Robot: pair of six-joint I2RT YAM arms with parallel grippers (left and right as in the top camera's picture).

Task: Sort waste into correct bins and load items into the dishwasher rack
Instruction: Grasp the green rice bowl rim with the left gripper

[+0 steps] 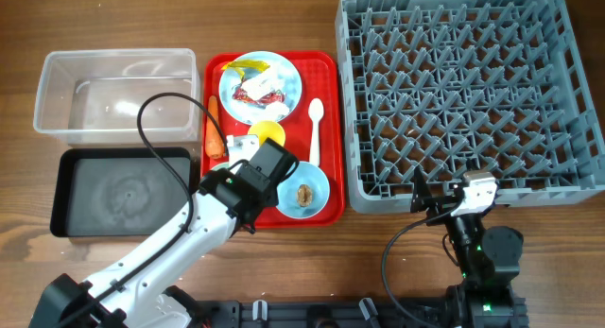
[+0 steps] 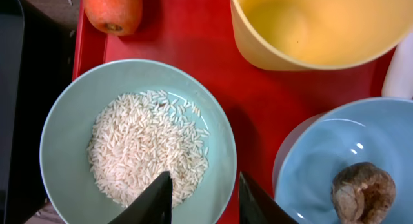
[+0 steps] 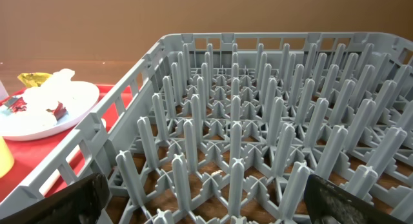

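While astride rice bowl (image 2: pixel 64 121) rim, left tool (image 2: pixel 205 187) part-spread, unclenched; right tool (image 3: pixel 208 201) released wide at rack (image 3: pixel 132 79) edge.

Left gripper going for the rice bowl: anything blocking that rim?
Nothing visible. The left gripper has its open jaws straddling the rice bowl rim, one finger above the rice, one outside; the neighbouring bowl stands clear.

Wooden worktop (image 1: pixel 321 262), clear tub (image 1: pixel 113 96) far left, black tray (image 1: pixel 123 191) just before it, red serving tray (image 1: pixel 327 82) in the middle, grey dishwasher rack (image 1: pixel 463 92) on the right
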